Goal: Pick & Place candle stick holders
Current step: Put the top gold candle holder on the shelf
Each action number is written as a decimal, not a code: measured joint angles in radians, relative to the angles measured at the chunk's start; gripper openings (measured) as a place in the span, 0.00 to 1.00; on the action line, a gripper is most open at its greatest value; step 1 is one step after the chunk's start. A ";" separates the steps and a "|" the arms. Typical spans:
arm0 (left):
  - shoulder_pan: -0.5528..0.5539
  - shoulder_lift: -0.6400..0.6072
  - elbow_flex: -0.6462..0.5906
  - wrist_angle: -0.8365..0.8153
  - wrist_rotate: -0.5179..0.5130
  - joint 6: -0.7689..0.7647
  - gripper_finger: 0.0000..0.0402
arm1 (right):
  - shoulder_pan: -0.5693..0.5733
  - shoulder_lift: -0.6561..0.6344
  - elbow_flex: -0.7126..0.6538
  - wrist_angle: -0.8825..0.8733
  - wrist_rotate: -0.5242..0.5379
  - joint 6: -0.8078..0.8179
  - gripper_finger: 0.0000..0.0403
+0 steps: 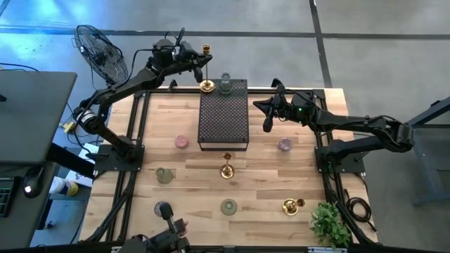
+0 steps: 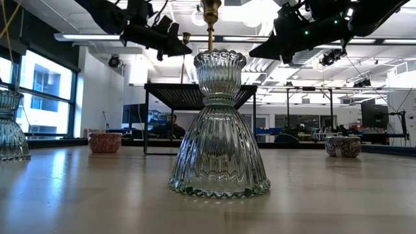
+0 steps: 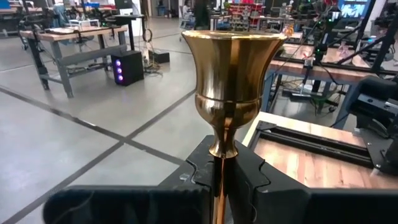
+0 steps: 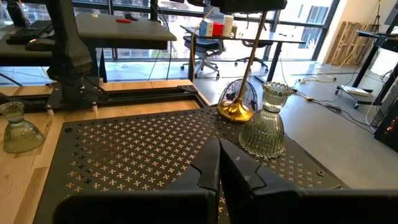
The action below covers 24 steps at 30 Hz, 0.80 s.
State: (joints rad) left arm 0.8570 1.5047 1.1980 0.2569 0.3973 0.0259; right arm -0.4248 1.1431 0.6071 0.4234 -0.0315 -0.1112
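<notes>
Left gripper [image 3: 222, 177] clamped on gold candlestick [image 1: 207, 67] — beside clear holder [image 1: 226, 83] on dotted box [image 1: 223, 116], right gripper [image 1: 267, 121] closed

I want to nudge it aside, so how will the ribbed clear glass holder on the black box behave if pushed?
The ribbed glass holder has a wide flared foot, so it would probably slide rather than tip. It looks thick and heavyish for its size. Being glass near the edge of the dotted box, a fall could chip it.

The gold candlestick [image 3: 231, 93] is running out of the left wrist view below the stem. In the low view, a glass holder [image 2: 11, 127] is being cut by the edge.
</notes>
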 joint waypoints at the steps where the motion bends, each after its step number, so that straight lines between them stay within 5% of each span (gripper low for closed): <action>1: 0.000 0.000 0.000 0.000 0.000 -0.002 0.04 | 0.000 0.000 0.000 0.000 0.000 0.000 0.00; 8: 0.000 0.000 0.000 -0.002 0.001 -0.004 0.06 | 0.000 0.000 0.000 0.000 -0.004 0.005 0.00; 24: 0.000 -0.018 0.000 -0.026 0.011 -0.003 0.32 | 0.000 0.000 0.000 -0.001 -0.005 0.006 0.00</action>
State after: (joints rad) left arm 0.8574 1.4863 1.1976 0.2306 0.4084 0.0228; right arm -0.4248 1.1433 0.6071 0.4225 -0.0368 -0.1049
